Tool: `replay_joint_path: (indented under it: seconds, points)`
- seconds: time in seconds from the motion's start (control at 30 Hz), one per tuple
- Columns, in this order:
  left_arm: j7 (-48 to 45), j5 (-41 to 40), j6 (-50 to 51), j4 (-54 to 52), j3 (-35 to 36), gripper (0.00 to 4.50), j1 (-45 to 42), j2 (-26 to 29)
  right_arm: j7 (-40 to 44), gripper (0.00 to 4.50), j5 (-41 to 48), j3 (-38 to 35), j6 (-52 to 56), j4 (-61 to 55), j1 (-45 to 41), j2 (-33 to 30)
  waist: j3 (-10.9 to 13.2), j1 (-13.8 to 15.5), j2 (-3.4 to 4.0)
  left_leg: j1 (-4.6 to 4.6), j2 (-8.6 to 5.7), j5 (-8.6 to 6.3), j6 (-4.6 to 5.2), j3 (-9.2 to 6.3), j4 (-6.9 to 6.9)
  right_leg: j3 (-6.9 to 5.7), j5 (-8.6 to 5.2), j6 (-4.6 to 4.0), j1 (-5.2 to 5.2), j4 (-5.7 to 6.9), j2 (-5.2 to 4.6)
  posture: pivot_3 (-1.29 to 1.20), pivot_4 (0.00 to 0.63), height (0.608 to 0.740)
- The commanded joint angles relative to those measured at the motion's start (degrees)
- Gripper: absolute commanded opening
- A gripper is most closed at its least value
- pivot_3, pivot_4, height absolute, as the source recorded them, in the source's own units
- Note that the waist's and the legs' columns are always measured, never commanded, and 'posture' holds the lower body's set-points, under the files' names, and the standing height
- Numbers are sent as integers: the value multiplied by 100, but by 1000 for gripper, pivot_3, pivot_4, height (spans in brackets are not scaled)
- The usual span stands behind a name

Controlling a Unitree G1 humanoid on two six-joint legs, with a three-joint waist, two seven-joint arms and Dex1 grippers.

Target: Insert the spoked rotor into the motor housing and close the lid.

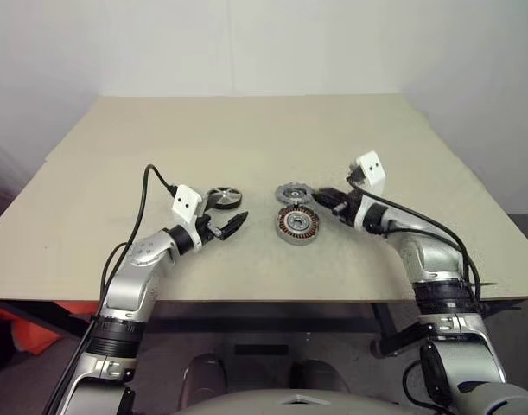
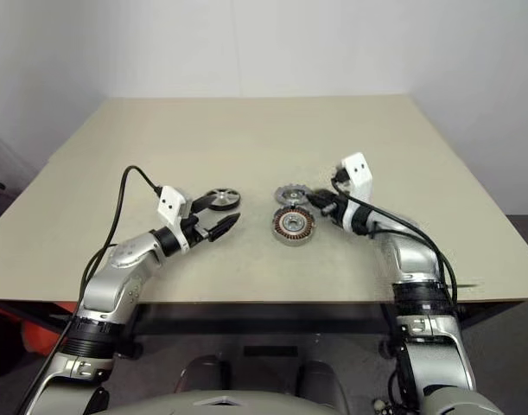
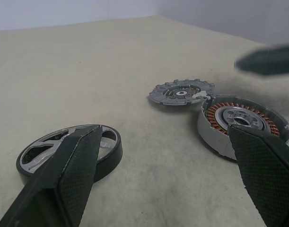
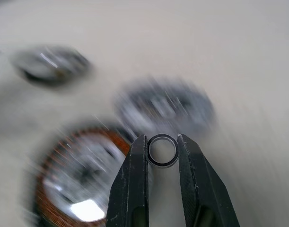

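Right gripper [image 4: 162, 152]: two black fingers clamped on a small dark ring [image 4: 162, 150], held between the tips with its opening facing the wrist camera; seen in the right-centre of the head view, just right of the parts. Motor housing [image 1: 297, 224]: round light grey shell with copper-coloured windings round a silver centre, lying flat at table centre, immediately left of and slightly below the right gripper's tips in the head view; being round, it has no long axis, its open face upward. Toothed grey disc [image 1: 292, 192]: lying flat directly above the housing in the frame, touching or nearly touching its rim; likely the lid. Spoked rotor [image 1: 223, 198]: shiny silver wheel in a dark rim, flat on the table left of centre, apart from the housing. Left gripper [image 1: 228, 228]: fingers spread wide, holding nothing, level over the table, pointing rightward, just below the rotor in the frame and well nearer to it than the right gripper is. Table [image 1: 117, 173]: plain beige surface. Judgement: the right arm is nearer the housing, the left nearer the rotor; rotor not yet seated, lid not yet on.
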Motion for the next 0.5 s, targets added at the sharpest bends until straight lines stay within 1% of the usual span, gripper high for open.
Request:
replay_joint_path:
  seconds: [0.03, 0.2, 0.3, 0.5]
  points:
    - [5, 19, -84, -149, 49, 4500, -119, 27, 152, 547, 183, 183, 179, -661, -101, -73, -1, 19, -1, 1, 0, 0, 0, 0, -3, 0, 0, 0, 2, -4, 0, 0, 0, 740]
    - [21, 25, -85, -165, 65, 4500, -101, 40, 379, 547, 179, 600, 484, -1007, 138, -223, 0, 40, -1, 0, -2, 2, -3, 0, -20, -1, 3, -5, 5, -20, 0, 0, 0, 740]
    - [30, 53, -97, -173, 52, 4500, -90, 52, 333, 547, 44, 805, 411, -928, 274, -214, -1, 35, -1, 0, -3, 2, -4, 0, -37, -1, 16, -26, 5, -35, 0, 0, 0, 740]
    - [27, 69, -97, -191, 65, 4500, -64, 56, 284, 547, -45, 949, 362, -823, 395, -204, -1, 34, -1, 0, -5, 4, -7, 2, -53, -2, 19, -30, 3, -45, 0, 0, 0, 740]
